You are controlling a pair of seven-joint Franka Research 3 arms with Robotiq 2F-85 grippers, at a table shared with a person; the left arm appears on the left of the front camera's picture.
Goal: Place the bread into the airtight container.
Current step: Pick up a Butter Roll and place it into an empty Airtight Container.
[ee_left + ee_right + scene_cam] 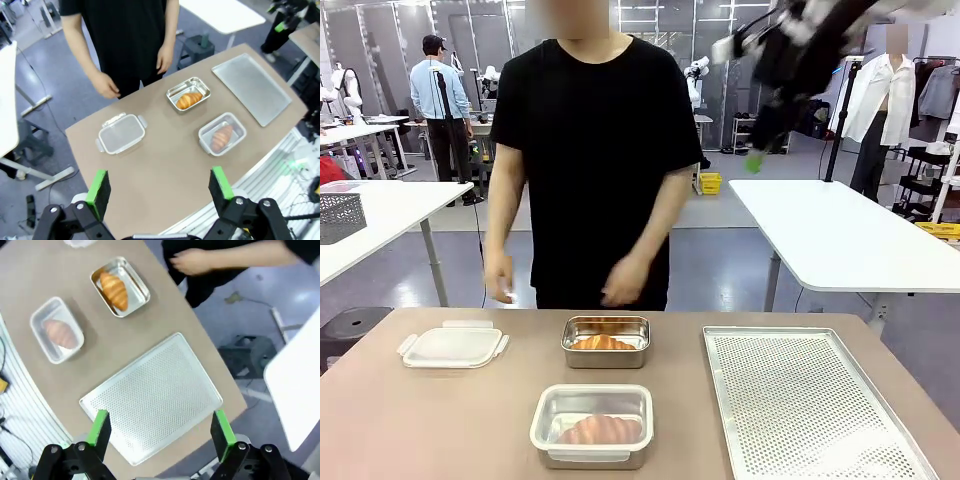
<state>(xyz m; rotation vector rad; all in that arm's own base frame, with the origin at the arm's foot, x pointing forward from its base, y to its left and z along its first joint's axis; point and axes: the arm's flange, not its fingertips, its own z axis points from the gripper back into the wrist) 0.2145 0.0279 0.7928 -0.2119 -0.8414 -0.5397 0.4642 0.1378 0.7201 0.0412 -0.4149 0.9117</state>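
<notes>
A perforated metal tray (815,410) is laid flat on the brown table (440,420), at its right side as seen from the front. A small steel pan (606,341) holding a croissant (603,343) is set near the far edge, just left of the tray. Behind the table, a white table (840,235) is seen at the right and another white table (380,215) at the left, with a grey basket (340,216) on it.

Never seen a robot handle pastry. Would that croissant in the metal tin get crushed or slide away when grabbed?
The croissant looks flaky and puffed, so probably light and easily dented. Its curved, glossy crust might slip between pads. The metal tin has low walls and may skid if nudged.
</notes>
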